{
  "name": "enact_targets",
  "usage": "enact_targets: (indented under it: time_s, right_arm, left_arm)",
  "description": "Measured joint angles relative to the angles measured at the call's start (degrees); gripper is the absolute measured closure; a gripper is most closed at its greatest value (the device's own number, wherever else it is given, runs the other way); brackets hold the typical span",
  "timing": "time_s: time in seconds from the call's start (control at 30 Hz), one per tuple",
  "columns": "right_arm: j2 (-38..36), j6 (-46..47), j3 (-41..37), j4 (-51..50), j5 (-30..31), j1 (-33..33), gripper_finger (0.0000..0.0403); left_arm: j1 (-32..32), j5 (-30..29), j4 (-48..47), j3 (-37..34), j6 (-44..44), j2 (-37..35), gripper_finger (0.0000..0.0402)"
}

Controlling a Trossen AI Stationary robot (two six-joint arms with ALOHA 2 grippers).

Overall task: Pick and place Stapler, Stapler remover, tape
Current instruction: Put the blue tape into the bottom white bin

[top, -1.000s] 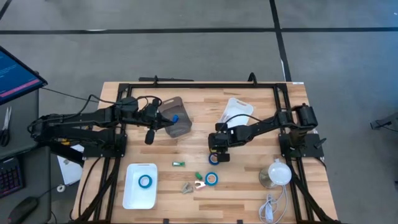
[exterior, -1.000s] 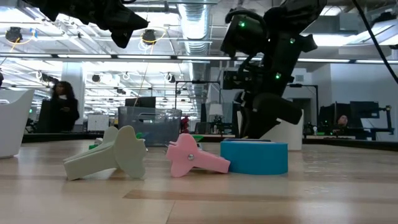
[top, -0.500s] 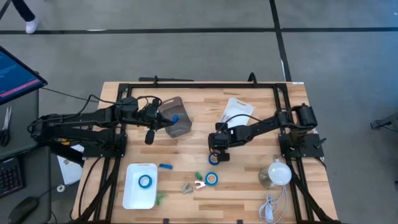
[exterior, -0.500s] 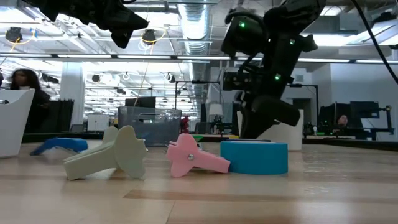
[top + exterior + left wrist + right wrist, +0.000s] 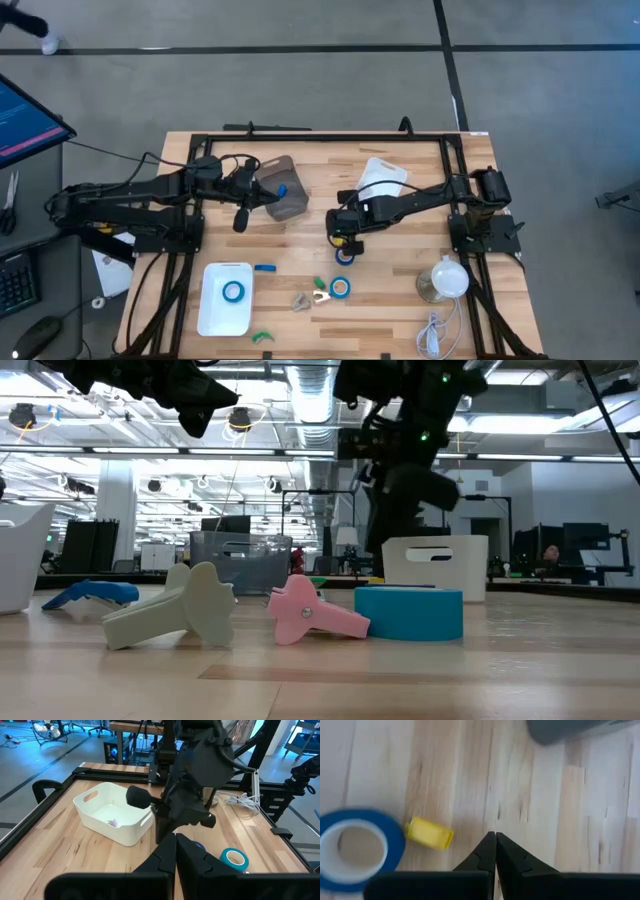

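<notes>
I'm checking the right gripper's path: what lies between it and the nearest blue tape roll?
Only a small yellow piece lies between the right gripper and the tape roll, per the right wrist view.

Three little blue tape rolls lie flat, each a ring with a pale middle. One tape roll (image 5: 233, 291) sits inside the white tray (image 5: 212, 317). Another (image 5: 340, 288) lies on the counter beside a pink staple remover (image 5: 308, 611). The third (image 5: 345, 256) lies nearby.

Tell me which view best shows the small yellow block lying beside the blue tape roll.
The right wrist view: the small yellow block lies in plain sight beside the blue tape roll, just apart. In the high view it is only a speck under the right gripper. The low and left wrist views do not show it.
</notes>
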Motion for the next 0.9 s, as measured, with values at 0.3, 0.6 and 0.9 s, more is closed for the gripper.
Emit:
enact_targets:
  time_s: [0.3,0.6,0.9]
  right_arm:
    - [0.0,-1.7,1.1,-4.2,-3.7,1.0,0.0397]
    - [0.0,-13.4,1.1,-5.3,-4.7,3.5,0.0356]
    - [0.0,-7.1,1.1,-9.3,-14.2,6.1,0.0334]
  left_arm:
    - [0.0,0.0,0.0,0.0,0.0,0.0,0.04]
    - [0.0,0.0,0.0,0.0,0.0,0.0,0.04]
    - [0.0,0.0,0.0,0.0,0.0,0.0,0.04]
